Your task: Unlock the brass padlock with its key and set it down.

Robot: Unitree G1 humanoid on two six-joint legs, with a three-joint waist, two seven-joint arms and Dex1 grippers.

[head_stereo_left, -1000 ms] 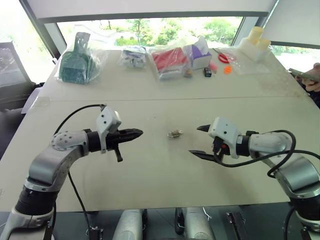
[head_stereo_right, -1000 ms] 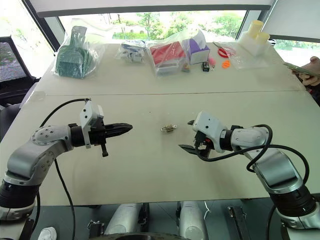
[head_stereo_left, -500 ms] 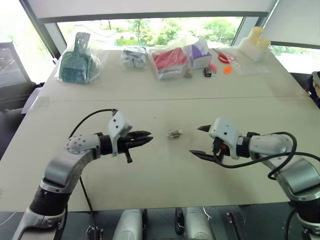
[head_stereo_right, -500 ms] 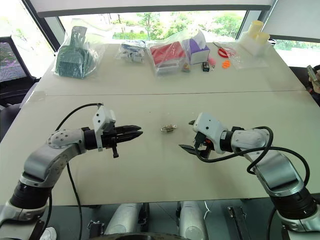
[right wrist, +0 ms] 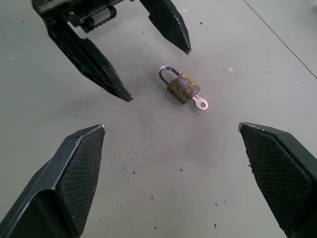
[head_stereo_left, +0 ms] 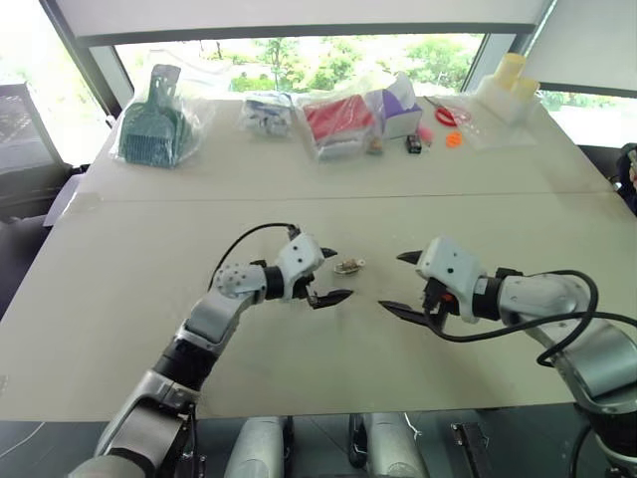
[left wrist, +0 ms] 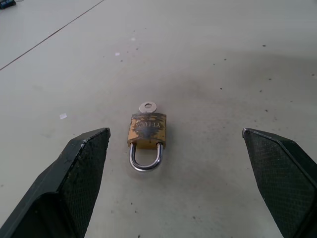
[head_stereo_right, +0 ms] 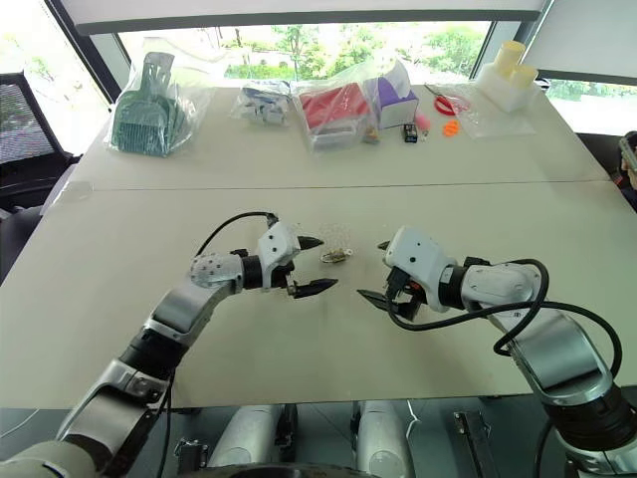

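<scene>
And here we are at the table, both arms low over the pale top. The brass padlock lies flat on the surface between the two grippers, shackle closed and pointing toward the left arm. The key sits in the lock's bottom end, its small silvery head sticking out on the side away from that arm.

The left gripper is right up beside the padlock now, fingers spread wide apart, nothing between them. From its wrist view the lock sits squarely in the gap, touched by neither black finger. Both fingertips hover at about the same height over the table, one toward the back, the other toward the front.

On the other side, the right gripper faces in toward the lock as well, a little further off. Its fingers stand wide apart too, empty. The right wrist view has the padlock ahead and the left gripper's two dark tips beyond it.

Across the far end of the table: a green dustpan in a plastic bag, a red packet, a purple box, small orange bits and pale yellow cups.
</scene>
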